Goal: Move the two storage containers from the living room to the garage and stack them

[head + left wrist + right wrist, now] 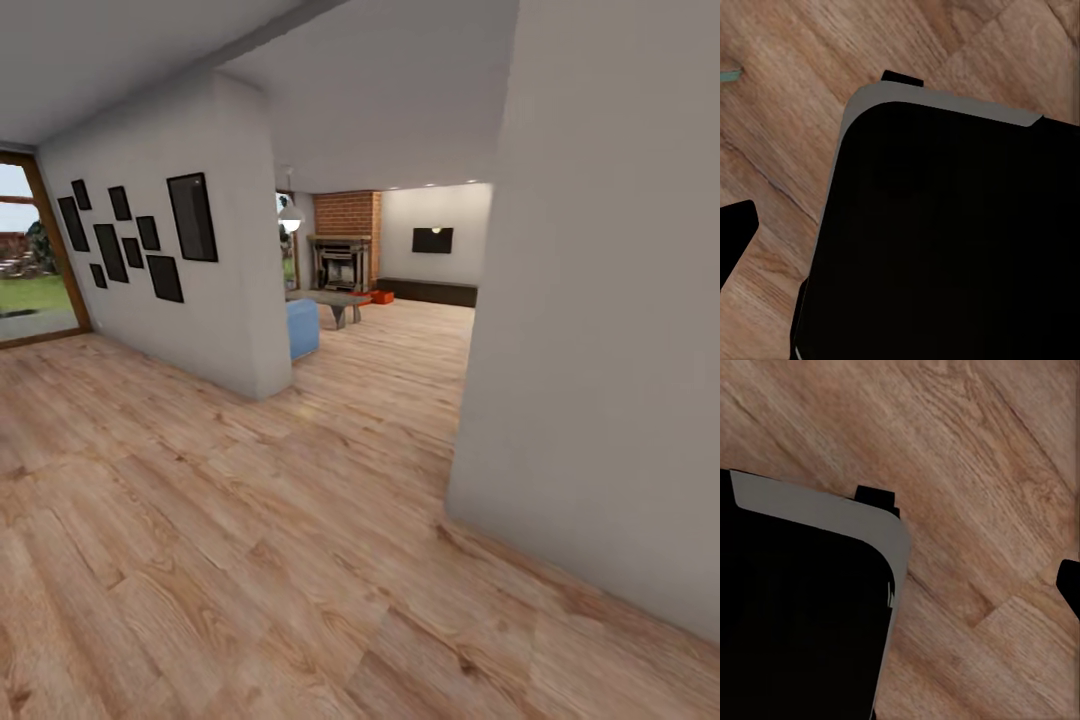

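Far down the passage lies the living room, with its brick fireplace (pixel 347 240) and light wood-plank floor (pixel 300 520). A small red-orange storage container (pixel 381 297) sits on that floor, right of a low grey table (pixel 335 300); whether a second one is beside it is too small to tell. Both wrist views look down past my own dark base (pixel 945 240) onto planks. One dark fingertip (pixel 735 229) of the left gripper shows at the picture's edge, and one fingertip (pixel 1069 585) of the right gripper likewise. Nothing is seen held.
A white wall (pixel 600 330) stands close on the right, its corner near my path. Another wall (pixel 190 270) with several black frames juts in on the left, a blue sofa end (pixel 303 328) behind it. A glass door (pixel 30 260) is at far left.
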Controlling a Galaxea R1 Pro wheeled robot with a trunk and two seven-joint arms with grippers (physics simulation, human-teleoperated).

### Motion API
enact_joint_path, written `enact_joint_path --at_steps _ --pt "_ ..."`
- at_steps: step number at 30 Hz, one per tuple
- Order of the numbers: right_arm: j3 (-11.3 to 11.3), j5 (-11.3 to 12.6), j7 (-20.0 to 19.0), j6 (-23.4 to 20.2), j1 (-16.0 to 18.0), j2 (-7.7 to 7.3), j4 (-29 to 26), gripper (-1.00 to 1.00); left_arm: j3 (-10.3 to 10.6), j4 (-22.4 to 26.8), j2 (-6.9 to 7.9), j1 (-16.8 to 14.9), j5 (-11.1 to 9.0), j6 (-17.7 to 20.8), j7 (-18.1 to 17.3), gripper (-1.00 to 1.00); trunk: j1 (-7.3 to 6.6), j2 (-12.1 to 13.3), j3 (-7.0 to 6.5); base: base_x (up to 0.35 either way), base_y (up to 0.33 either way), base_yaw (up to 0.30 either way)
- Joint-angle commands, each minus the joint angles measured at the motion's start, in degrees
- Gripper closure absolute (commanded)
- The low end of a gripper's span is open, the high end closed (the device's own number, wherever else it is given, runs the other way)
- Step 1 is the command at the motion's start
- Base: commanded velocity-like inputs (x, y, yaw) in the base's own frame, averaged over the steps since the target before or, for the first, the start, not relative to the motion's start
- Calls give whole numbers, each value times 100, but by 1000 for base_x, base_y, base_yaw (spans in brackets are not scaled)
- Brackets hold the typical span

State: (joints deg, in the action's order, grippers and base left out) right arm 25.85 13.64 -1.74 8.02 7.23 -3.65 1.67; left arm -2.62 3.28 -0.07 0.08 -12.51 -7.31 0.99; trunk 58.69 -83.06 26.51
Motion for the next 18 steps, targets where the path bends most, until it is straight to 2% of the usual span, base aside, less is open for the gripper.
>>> enact_joint_path --at_steps 1,18 --pt "50 60 -15 28 7 5 18 -100 -28 6 -2 1 1 -13 6 -100 3 -2 5 333 0 7" --pt "69 34 -19 24 7 5 18 -100 -37 6 -2 1 2 -16 6 -100 3 -2 5 333 0 1"
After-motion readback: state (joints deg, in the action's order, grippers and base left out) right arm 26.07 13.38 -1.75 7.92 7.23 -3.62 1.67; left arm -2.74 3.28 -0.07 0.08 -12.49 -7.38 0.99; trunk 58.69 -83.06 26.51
